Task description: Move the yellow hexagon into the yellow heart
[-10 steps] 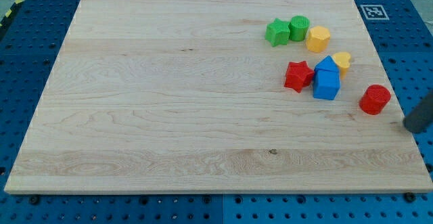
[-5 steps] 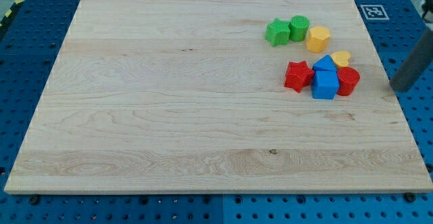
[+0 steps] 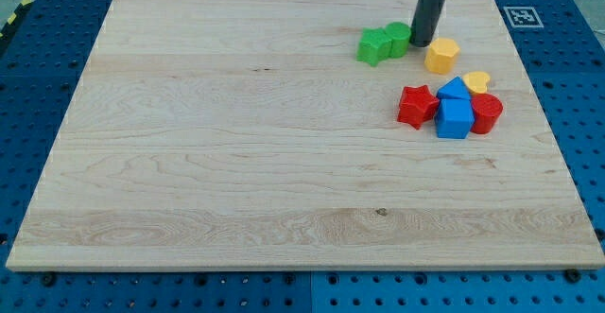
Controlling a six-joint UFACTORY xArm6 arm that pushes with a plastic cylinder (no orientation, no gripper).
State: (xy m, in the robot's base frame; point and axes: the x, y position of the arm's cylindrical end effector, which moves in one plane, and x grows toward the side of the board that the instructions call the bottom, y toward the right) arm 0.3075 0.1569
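Standing now: my tip (image 3: 419, 43) down on the board (image 3: 236, 162), between the green cylinder (image 3: 398, 37) and the yellow hexagon (image 3: 441, 56), seemingly touching the cylinder, just beside the hexagon's upper-left edge.
Claw: none fitted, only a bare rod; nothing to open, close or grip.
Task's thing: yellow hexagon near the view's upper right, apart from the yellow heart (image 3: 478, 81), with a small bare gap between them.
Heart's surroundings: tucked against the upper blue block (image 3: 455, 89), with the red cylinder (image 3: 487, 113) just below and the lower blue block (image 3: 455, 119) and red star (image 3: 416, 106) near.
Likely push: down and to the view's right, from the present side.
Risk, off-centre contact: spinning the hexagon or letting it slip round the rod, sending it past the heart.
Risk, aim too low: driving the hexagon into the upper blue block instead, jamming there and shoving the whole cluster.
Risk, overshoot: knocking the heart toward the board's right edge, with little room to spare.
Risk, green pair: dragging the green cylinder or green star (image 3: 374, 45) along if swinging leftward first.
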